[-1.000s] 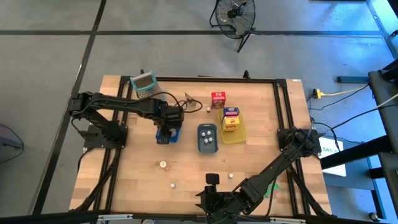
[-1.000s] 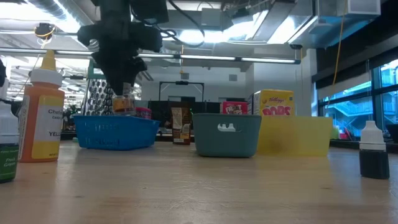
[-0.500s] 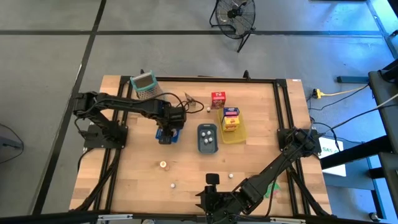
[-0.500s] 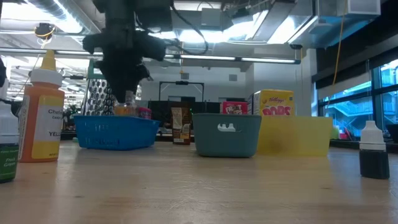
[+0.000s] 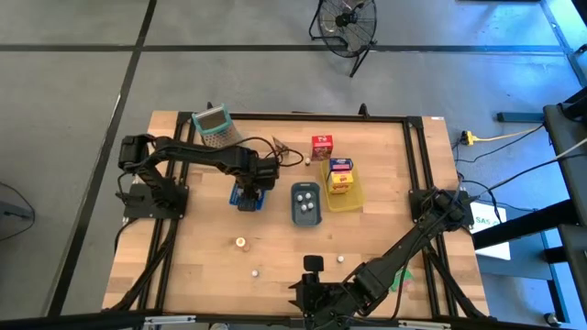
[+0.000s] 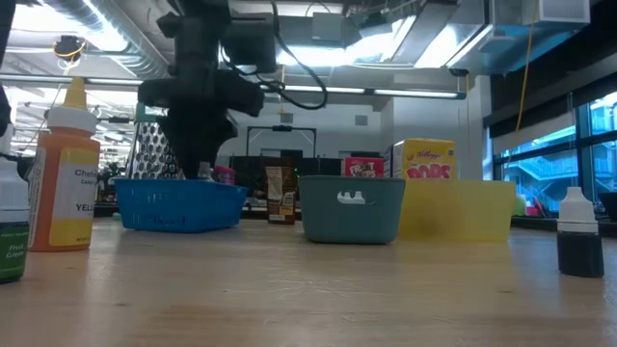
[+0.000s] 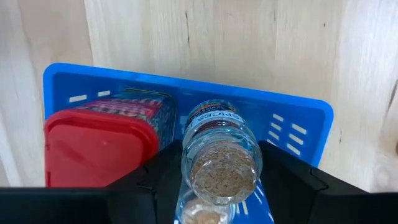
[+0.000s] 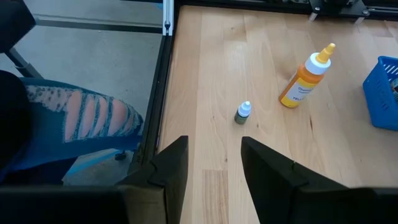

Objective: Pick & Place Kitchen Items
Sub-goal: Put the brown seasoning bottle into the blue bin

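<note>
On the left side of the table, the left gripper (image 7: 221, 180) is low over the blue tray (image 7: 298, 124). Its fingers (image 7: 283, 168) are closed on a small clear spice jar (image 7: 221, 146), which is held upright so it can go down into the free space beside the red-lidded container (image 7: 99, 146) already inside the tray. In the low view the dark gripper (image 6: 202, 159) reaches down to the tray's rim (image 6: 178, 198), so I judge the jar is near to its place but not yet released.

Going right, the grey-blue tray (image 5: 306, 203) stands beside the blue one. Next comes the yellow tray (image 5: 356, 196) with a yellow carton (image 5: 340, 176) in it, and a red carton (image 5: 322, 146) stands on the wood just behind. It seems each tray collects one kind of item.

The right gripper (image 8: 214, 168) waits at the near edge, with its fingers a little apart and nothing between them. The yellow squeeze bottle (image 8: 303, 78) and a small dropper bottle (image 8: 242, 112) stand in front of it, probably still to be sorted.
</note>
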{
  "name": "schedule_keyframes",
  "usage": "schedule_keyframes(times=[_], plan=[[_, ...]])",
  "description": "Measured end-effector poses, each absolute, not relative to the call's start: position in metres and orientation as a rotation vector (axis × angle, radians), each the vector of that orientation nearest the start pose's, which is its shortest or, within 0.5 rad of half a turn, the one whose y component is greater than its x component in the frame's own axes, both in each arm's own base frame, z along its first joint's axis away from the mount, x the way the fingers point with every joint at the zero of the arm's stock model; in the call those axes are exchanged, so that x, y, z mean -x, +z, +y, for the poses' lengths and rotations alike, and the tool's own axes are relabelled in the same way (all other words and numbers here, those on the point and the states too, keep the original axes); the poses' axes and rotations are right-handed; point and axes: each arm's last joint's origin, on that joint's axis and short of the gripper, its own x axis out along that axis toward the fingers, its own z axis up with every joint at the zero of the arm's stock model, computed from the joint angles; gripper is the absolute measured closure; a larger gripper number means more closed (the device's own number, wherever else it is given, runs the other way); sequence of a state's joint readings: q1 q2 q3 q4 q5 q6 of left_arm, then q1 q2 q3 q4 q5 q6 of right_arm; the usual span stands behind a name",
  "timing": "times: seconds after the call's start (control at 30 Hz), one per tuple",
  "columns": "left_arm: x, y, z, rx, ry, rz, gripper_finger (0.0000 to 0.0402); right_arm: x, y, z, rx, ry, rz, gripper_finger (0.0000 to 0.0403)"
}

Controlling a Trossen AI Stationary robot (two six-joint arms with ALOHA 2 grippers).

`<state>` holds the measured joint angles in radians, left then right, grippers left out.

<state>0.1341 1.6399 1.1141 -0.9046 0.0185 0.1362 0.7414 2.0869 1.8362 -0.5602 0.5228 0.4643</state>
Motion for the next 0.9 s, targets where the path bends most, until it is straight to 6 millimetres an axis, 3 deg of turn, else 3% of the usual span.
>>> schedule_keyframes(times=[0.9], plan=[[-0.2949, 0.1921, 0.0393, -0.004, 0.001, 1.448, 0.0201, -0.3538, 0.2618, 0.3044, 0.026, 0.05, 0.68, 0.0251]])
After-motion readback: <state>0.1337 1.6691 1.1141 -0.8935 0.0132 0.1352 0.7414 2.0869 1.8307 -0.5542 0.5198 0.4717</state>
